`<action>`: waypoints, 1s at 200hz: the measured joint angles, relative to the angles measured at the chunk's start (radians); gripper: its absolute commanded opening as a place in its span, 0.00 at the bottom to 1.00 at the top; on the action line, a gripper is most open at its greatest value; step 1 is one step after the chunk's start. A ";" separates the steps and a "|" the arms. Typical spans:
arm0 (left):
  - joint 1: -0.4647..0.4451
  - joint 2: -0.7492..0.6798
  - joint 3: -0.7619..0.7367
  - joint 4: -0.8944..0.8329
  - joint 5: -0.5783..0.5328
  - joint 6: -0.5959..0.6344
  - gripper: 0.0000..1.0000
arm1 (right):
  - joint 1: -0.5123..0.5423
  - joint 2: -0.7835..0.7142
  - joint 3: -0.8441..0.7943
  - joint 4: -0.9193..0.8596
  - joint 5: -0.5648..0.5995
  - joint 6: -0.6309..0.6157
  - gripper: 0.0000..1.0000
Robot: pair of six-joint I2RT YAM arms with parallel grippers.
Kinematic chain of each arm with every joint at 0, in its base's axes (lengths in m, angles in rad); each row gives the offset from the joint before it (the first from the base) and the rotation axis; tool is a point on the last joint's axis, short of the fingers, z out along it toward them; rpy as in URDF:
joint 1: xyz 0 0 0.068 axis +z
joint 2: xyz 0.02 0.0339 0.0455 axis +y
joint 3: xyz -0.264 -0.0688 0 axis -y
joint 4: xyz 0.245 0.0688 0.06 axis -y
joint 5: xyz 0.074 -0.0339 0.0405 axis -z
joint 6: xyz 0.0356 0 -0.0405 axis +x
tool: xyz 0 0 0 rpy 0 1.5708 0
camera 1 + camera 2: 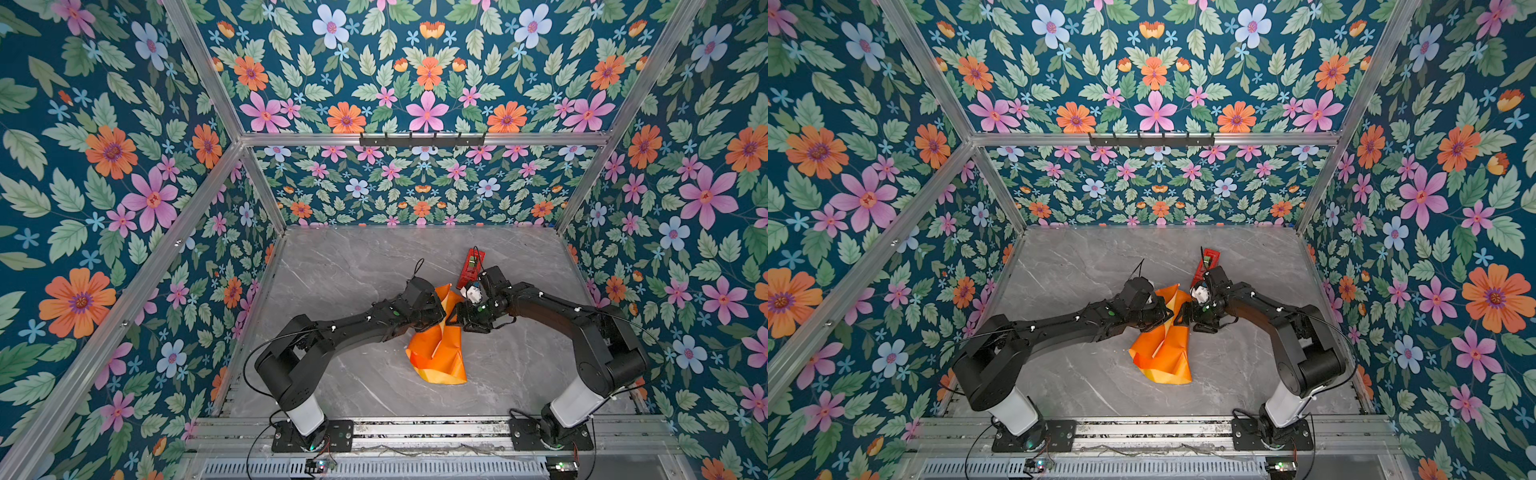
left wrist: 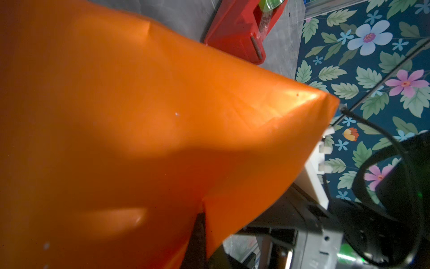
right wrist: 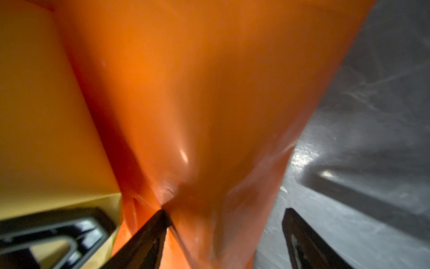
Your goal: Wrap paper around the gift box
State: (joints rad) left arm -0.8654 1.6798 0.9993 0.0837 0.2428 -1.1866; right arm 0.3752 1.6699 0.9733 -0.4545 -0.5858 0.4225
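The paper (image 1: 436,353) (image 1: 1163,353) lies crumpled and partly lifted in mid-table, glossy orange with a duller yellow underside (image 3: 46,116). The gift box is hidden in every view. My left gripper (image 1: 442,309) (image 1: 1169,309) is shut on a fold of the paper's upper part; in the left wrist view its dark finger (image 2: 197,233) pinches the orange sheet (image 2: 139,128). My right gripper (image 1: 455,316) (image 1: 1181,316) faces it closely and stands open (image 3: 224,214). An orange fold (image 3: 197,93) lies against one of its fingers (image 3: 153,233); the other finger (image 3: 302,237) hangs over bare table.
A red tape dispenser (image 1: 471,268) (image 1: 1206,266) (image 2: 239,30) stands just behind the right gripper. The grey marble table (image 1: 340,266) is closed in by floral walls and aluminium posts. Both arms reach inward from the front rail.
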 measured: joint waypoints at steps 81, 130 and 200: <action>0.006 0.033 -0.005 0.042 -0.008 -0.040 0.03 | 0.000 0.005 0.007 0.003 -0.005 0.013 0.78; 0.009 0.032 -0.005 0.040 0.004 0.001 0.07 | 0.000 0.008 0.011 -0.001 -0.006 0.012 0.78; 0.056 0.008 0.014 0.032 0.070 0.055 0.00 | -0.001 0.010 0.009 0.000 -0.008 0.013 0.78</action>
State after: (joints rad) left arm -0.8093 1.6878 1.0138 0.1162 0.3126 -1.1320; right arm 0.3740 1.6794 0.9825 -0.4545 -0.5941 0.4351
